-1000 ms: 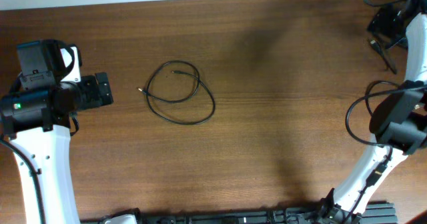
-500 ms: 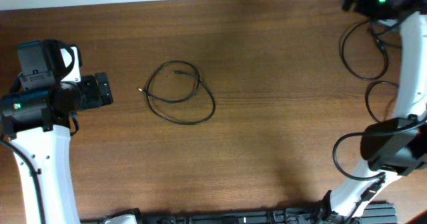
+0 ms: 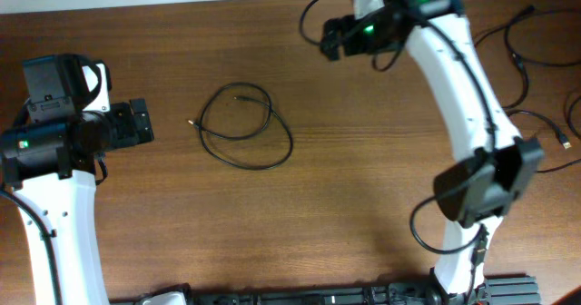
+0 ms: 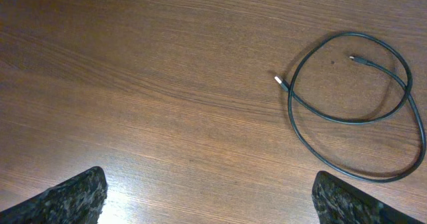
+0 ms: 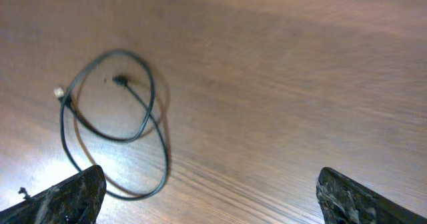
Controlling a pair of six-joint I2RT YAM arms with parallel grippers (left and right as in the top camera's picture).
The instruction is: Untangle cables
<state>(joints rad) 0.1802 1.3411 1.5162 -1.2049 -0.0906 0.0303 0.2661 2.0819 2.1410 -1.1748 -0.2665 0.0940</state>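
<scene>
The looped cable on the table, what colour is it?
The cable is black, with a pale plug end; the left wrist view shows it best.

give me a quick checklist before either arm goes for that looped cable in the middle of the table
1. Left hand open and empty: ok.
2. Right hand open and empty: ok.
3. Cable in sight of both wrist views: ok, though the right wrist view is blurred.
4. Both ends findable: ok. The silver plug is at the loop's left edge and the dark plug is inside the loop.
5. Cable free of crossings: not ok, it crosses over itself.
6. Crossing is a loose overlap rather than a knot: cannot tell.
</scene>
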